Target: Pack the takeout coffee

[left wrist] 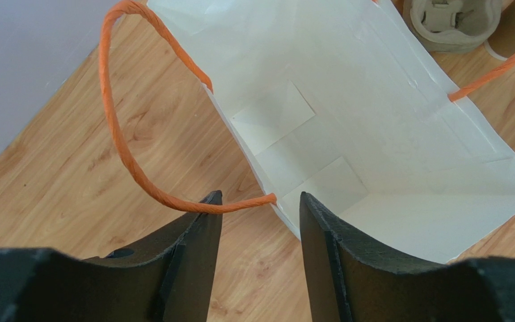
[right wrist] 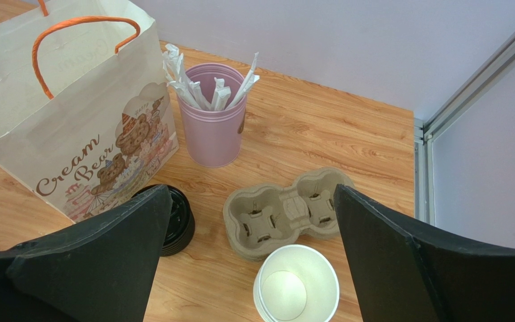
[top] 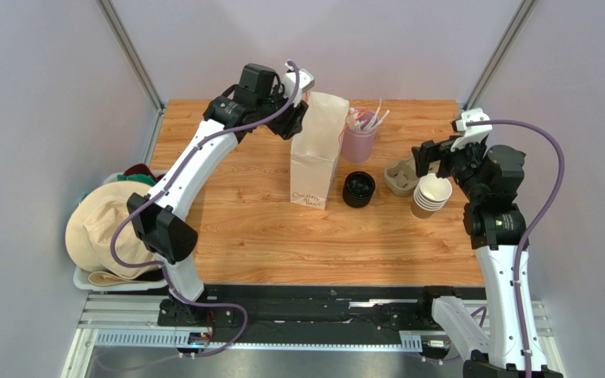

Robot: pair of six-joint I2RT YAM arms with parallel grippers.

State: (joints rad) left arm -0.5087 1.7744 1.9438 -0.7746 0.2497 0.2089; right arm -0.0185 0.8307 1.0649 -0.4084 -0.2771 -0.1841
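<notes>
No single lidded cup shows, so the takeout coffee is out of view. The white paper bag [top: 317, 150] stands upright mid-table, its mouth open and its inside empty [left wrist: 374, 134]. My left gripper [top: 301, 99] hovers over the bag's back-left rim. It is open [left wrist: 259, 201], the rim corner lies between its fingertips, and the orange handle [left wrist: 116, 134] crosses the left fingertip. My right gripper [top: 432, 155] is wide open [right wrist: 251, 194] and empty above the nested stack of brown cups [right wrist: 297, 292] and the cardboard carrier [right wrist: 280, 215].
A stack of black lids [top: 358, 189] sits right of the bag. A pink cup of white sticks [top: 358, 140] stands behind them. The carrier [top: 400, 175] and the cup stack [top: 430, 195] lie at the right. A bin with a tan hat [top: 108, 228] sits off the table's left edge.
</notes>
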